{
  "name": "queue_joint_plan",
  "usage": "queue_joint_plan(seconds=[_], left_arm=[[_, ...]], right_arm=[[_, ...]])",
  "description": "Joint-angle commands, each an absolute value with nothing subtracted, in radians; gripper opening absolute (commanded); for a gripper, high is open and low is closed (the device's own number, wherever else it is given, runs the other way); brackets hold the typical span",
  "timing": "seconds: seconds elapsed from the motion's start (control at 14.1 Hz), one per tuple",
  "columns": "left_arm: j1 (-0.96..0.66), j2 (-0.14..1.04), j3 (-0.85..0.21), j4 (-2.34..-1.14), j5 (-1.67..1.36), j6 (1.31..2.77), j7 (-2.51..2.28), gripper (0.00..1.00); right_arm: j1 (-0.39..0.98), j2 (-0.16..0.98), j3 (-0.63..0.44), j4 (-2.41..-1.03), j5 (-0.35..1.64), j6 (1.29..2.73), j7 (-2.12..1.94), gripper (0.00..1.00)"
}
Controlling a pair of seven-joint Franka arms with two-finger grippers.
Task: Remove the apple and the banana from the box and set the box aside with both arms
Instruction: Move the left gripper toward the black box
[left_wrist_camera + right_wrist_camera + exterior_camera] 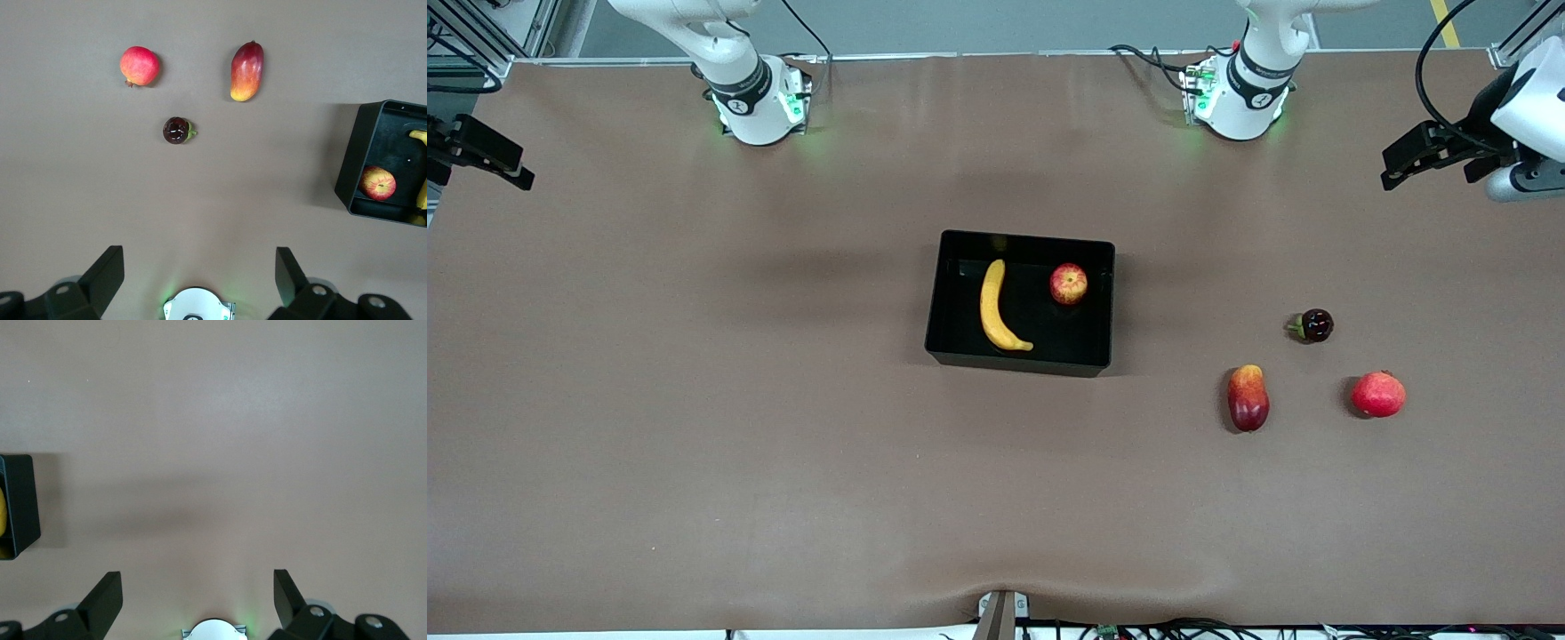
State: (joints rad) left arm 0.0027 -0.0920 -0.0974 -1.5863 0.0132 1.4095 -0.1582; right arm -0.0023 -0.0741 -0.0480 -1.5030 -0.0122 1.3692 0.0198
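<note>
**No fruit lifted yet: both arms held high, box still loaded**

The box is seen near the middle of the table, with the banana lying lengthwise in the half toward the right arm's end and the apple resting in the half toward the left arm's end, close to the wall farther from the front camera. Neither fruit is touched by anything.

The left gripper is held high over the left arm's end of the table, its jaws spread wide with nothing between them; the same is shown for the right gripper, which is held over the bare cloth at the right arm's end, with only a corner of the box caught at the edge of its wrist view. No step of the task is judged to be done: the work stands at its very start, before the first reach.

Three other fruits are left on the table toward the left arm's end: a dark round fruit, an elongated red-yellow fruit and a red round fruit. These are not to be confused with the apple.

A descent into the box is called for next, probably by the left gripper onto the apple, with the jaws kept clear of the low wall beside it. The banana is likely best taken across its middle. Only once both are out can the box be gripped at two ends and shifted.
</note>
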Motion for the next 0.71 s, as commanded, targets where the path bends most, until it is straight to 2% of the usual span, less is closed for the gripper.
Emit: queue_joint_plan(seconds=[0.0,0.35,0.64], left_arm=[[0.003,-0.090,-0.100,-1.568,0.008,1.388,-0.158,1.00],[-0.009,-0.068,-0.100,-1.543,0.011,1.388,-0.146,1.00],[-0.026,-0.003,-0.190,-1.574,-0.037,1.373,-0.344,1.00]], right_arm=[[0.005,-0.081,-0.052,-1.496,0.003,1.365,0.021,1.00],[0.006,-0.081,-0.052,-1.496,0.003,1.367,0.020,1.00],[0.005,-0.081,-0.052,-1.496,0.003,1.367,0.020,1.00]])
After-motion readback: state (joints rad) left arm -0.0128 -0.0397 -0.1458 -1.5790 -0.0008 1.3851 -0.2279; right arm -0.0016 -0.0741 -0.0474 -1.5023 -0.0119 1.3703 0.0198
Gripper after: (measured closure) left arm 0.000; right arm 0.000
